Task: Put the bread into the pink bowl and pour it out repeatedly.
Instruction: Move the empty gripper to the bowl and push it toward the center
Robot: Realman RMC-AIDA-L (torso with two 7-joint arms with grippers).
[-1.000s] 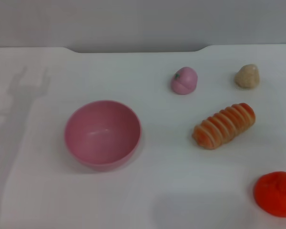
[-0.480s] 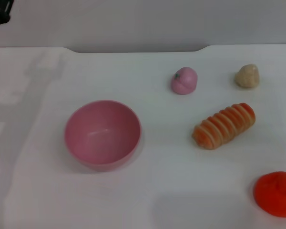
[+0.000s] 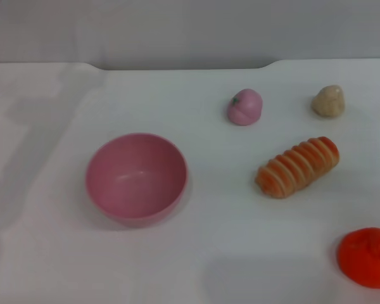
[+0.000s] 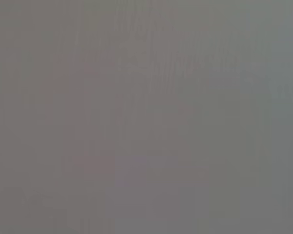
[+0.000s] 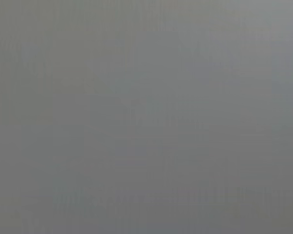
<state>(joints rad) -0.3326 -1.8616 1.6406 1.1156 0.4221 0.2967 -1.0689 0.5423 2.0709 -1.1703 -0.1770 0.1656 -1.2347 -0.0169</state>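
My grippers are out of frame (grasp unknowable); bread [image 3: 297, 167] lies right of the empty pink bowl [image 3: 137, 178], awaiting pickup.

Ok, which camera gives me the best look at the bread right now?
The head view: the bread lies whole and unobstructed on the table, right of the pink bowl. Both wrist views show only blank grey, no bread.

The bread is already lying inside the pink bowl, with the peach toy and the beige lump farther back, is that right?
Not quite. The head view shows the pink bowl empty; the bread lies on the table to its right. The peach toy and beige lump do sit farther back.
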